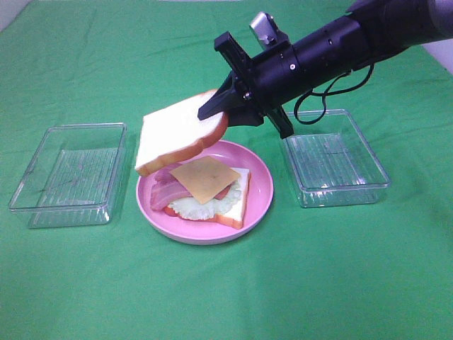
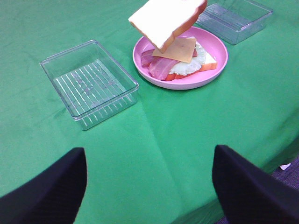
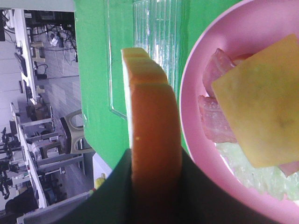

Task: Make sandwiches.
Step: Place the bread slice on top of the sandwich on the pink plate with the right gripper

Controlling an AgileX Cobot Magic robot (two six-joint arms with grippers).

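Gripping a top bread slice (image 1: 180, 131) by its crust, the right claw (image 1: 221, 106) holds it tilted above the sandwich (image 1: 205, 190) on the pink plate (image 1: 258, 191). Left claw (image 2: 149, 186) gapes wide. No writing legible.

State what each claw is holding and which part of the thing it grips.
The right claw pinches the top bread slice by its crust edge, holding it above the pink plate. The left claw is open and holds nothing.
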